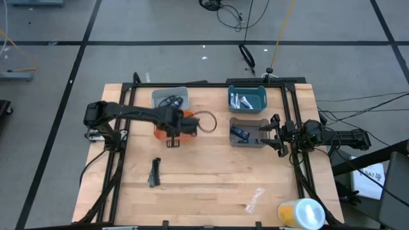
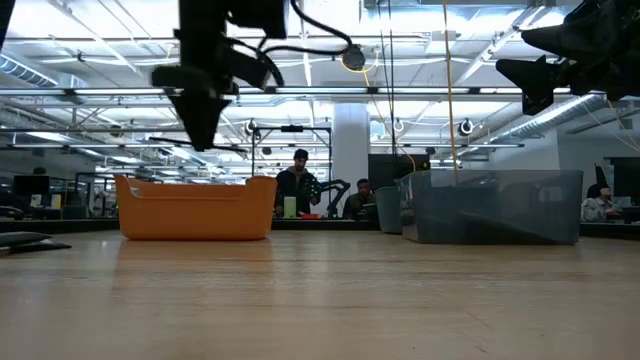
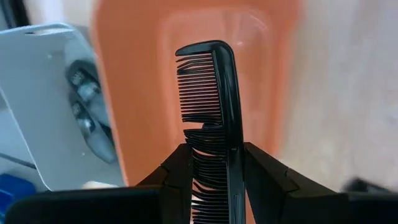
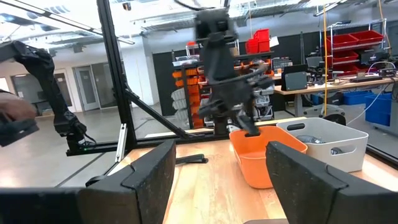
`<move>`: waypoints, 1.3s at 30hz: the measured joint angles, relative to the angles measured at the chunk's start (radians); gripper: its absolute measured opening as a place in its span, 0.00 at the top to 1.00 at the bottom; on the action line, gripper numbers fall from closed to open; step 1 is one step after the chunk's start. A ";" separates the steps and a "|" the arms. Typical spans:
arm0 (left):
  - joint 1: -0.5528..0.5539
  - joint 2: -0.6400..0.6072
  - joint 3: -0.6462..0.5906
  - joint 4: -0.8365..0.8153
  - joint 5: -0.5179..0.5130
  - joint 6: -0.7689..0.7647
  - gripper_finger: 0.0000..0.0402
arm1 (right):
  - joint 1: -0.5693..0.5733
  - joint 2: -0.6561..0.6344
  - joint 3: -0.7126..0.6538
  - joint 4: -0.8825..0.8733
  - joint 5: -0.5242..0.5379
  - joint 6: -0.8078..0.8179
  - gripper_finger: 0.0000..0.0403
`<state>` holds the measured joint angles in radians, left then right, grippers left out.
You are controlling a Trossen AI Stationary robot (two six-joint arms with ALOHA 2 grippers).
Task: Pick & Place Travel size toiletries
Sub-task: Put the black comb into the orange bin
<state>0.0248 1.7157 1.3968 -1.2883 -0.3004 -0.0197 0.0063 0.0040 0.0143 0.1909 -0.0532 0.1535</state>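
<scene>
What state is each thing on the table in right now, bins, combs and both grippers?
Left gripper: shut on black comb, above orange bin.
Second comb: lying on table.
Grey-white bin: holds dark pieces.
Teal bin: holds white tubes.
Grey bin: holds dark blue tube.
Right gripper: open, empty.

Clear crinkled wrapper [image 1: 255, 199], yellow-and-white cylinder [image 1: 301, 213] at the wooden table [image 1: 204, 179] edge

One camera hangs overhead, staring straight down on the pale wooden plank surface [image 1: 204, 172]. Another sits at surface level, looking across into the room. The left wrist camera peers close in, the right one out across the table. All four catch the orange plastic bin [image 1: 185, 125].
</scene>
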 joint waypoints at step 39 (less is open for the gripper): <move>0.201 -0.012 -0.232 0.237 0.092 -0.028 0.33 | 0.000 0.000 0.000 -0.001 -0.003 0.018 0.41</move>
<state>0.2259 1.7035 1.1648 -1.0518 -0.2082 -0.0478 0.0063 0.0040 0.0141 0.1898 -0.0566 0.1717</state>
